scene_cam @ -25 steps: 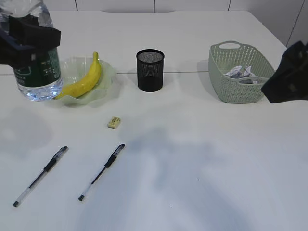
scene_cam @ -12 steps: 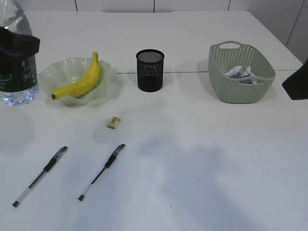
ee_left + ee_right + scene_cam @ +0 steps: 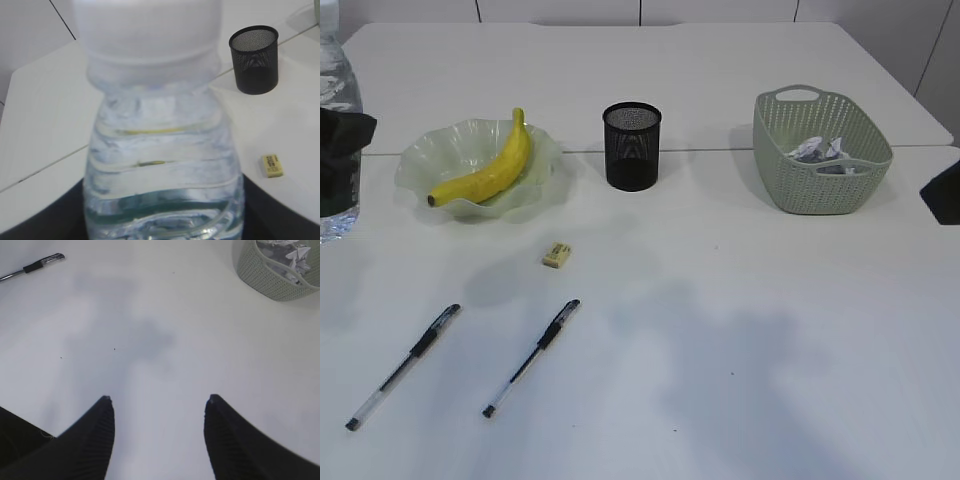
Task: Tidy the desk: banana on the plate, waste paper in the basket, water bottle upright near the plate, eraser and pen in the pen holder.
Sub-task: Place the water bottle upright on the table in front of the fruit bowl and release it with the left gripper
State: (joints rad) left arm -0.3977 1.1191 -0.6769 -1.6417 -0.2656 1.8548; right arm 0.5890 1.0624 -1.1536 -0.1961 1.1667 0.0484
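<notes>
your left gripper was clamped around the water bottle at the far left edge of the exterior view, holding it upright just left of the plate; whether its base touched the table couldn't be told. your right gripper hung empty over bare table with its fingers spread wide, and only its dark edge showed at the right side of the exterior view. the banana lay on the plate. the waste paper sat inside the green basket. the black mesh pen holder stood between plate and basket. the eraser lay on the table in front of the plate, and two pens, the left pen and the right pen, lay slanted nearer the camera.
</notes>
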